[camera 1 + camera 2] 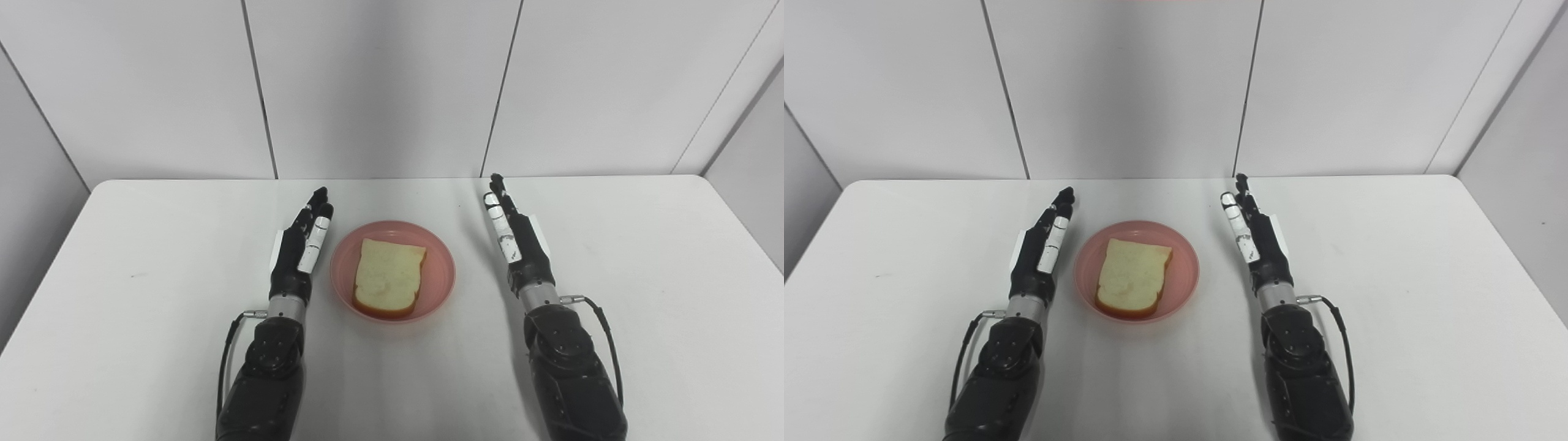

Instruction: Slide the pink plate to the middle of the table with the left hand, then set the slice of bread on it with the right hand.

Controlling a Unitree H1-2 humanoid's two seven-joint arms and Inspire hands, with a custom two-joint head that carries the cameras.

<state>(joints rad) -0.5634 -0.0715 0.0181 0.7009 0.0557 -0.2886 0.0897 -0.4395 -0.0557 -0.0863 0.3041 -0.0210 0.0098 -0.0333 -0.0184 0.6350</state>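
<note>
Bread slice (pixel 388 276) lies on pink plate (pixel 442 267), mid-bench | left hand (pixel 301 245), right hand (pixel 513 236): fingers extended, empty | risk: left hand, just beside plate, nudging it off-centre.

Legible text, labels, brands, numbers, signs: none readable on any surface in either view.

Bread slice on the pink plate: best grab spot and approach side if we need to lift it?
Pinch the near crust edge of the pale square bread slice, coming from above with the right robot hand. The slice lies flat inside the round pink plate, whose raised rim probably blocks a level side approach.
</note>
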